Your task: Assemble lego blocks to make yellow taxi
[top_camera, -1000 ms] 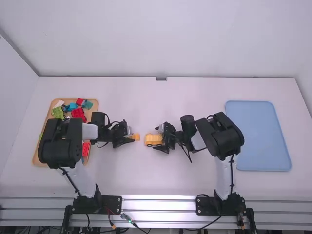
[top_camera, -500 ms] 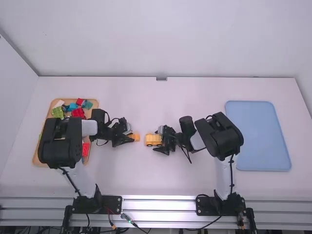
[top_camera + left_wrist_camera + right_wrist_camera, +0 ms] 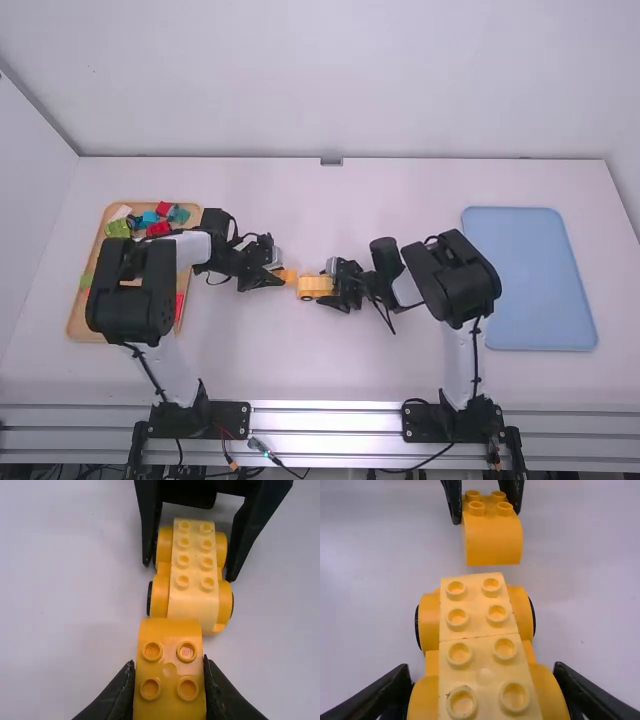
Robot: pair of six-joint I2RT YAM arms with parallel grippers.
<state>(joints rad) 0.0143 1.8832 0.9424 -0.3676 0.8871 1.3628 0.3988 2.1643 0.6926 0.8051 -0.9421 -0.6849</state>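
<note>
In the high view my left gripper and my right gripper face each other near the table's middle. In the left wrist view my left gripper is shut on an orange-yellow curved brick; the same curved brick shows in the right wrist view, its studs up. My right gripper is closing on the yellow car body, around its rear wheels. The wheeled car body has rows of studs on top. The curved brick is close to the car's free end; contact cannot be told.
A wooden tray with red, green, blue and white blocks lies at the left, partly under the left arm. A blue tray lies at the right, beyond the right arm.
My left gripper has moved to the right with the curved brick, narrowing the distance to the car body. The right arm has stayed about where it was.
</note>
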